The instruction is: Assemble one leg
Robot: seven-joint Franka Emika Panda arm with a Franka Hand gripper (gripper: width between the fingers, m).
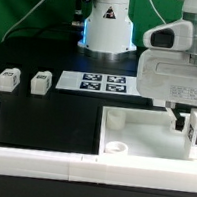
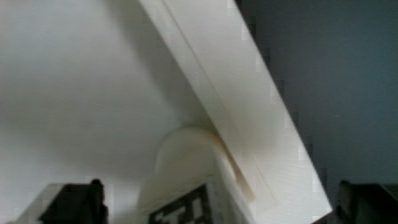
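My gripper (image 1: 191,127) hangs over the corner of the large white panel (image 1: 141,143) at the exterior view's right. Its jaws stand wide apart, on either side of one white leg (image 1: 196,135) with a black-and-white tag. In the wrist view the leg (image 2: 192,203) stands between the dark fingers (image 2: 75,202), with a gap showing on at least one side. It is close to a round corner socket (image 2: 183,150) beside the panel's wall (image 2: 222,80). Two more legs (image 1: 6,77) (image 1: 38,81) lie on the black table at the left.
The marker board (image 1: 98,83) lies flat behind the panel. A white L-shaped rail (image 1: 38,161) runs along the front edge and up the left side. The robot's white base (image 1: 106,27) stands at the back.
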